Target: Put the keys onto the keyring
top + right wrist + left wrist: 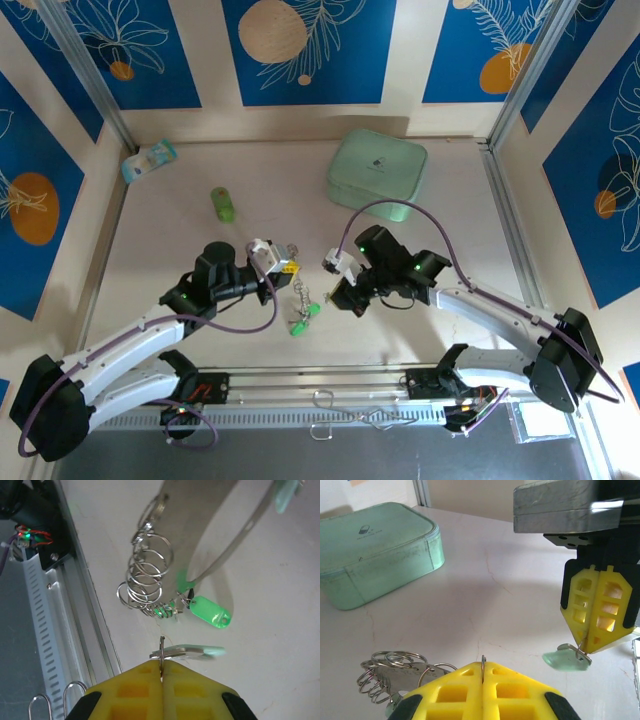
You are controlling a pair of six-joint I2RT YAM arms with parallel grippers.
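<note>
My left gripper (288, 266) (483, 666) is shut on a thin wire of the keyring (483, 661). The keyring's bunch of small silver rings (390, 672) (147, 580) hangs below it as a chain (298, 295), ending in a bright green tag (300, 325) (212, 611). My right gripper (330, 265) (161, 669) (585, 650) is shut on a small ring carrying one of the keys (187, 651) (567, 659), which has a mint head. The two grippers face each other a short way apart above the table, and the key hangs clear of the keyring.
A mint-green case (377, 172) (375, 550) sits at the back right. A small green cylinder (222, 204) stands at the back left, with a pale packet (150, 160) behind it. A metal rail (330, 385) (75, 605) runs along the near edge, with wire hooks (350, 415).
</note>
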